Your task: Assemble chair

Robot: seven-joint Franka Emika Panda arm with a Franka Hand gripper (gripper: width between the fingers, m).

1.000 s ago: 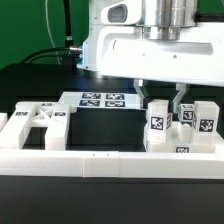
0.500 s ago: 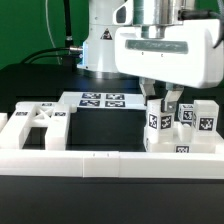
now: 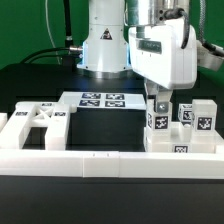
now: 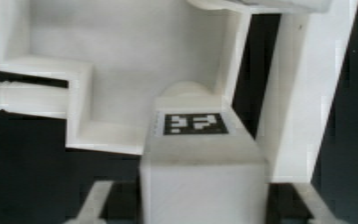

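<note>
A: Claw state?

B: Two-finger gripper (image 3: 160, 106) is closed on the top of a glossy white plastic upright block (image 3: 157, 125) with a black-and-white square tag. In the wrist view the tagged block (image 4: 197, 150) runs straight between the fingers.

A: Where does that sit?

B: At the exterior view's right, standing on a white tagged base piece behind the long low white border wall (image 3: 80, 160). Two more tagged white blocks, one (image 3: 185, 117) just beside it and another (image 3: 205, 120) further right. The white X-braced frame with two long legs lies well apart at the left. The marker board (image 3: 100, 100) lies behind, between the two.

A: Risks?

B: The hold looks high and narrow, and the plastic is slick, so I judge the block could pivot or slip out on a lift. The near neighbour is close. A sideways pull could knock it over. Tilt in the grip would spoil any later fit to the seat.
</note>
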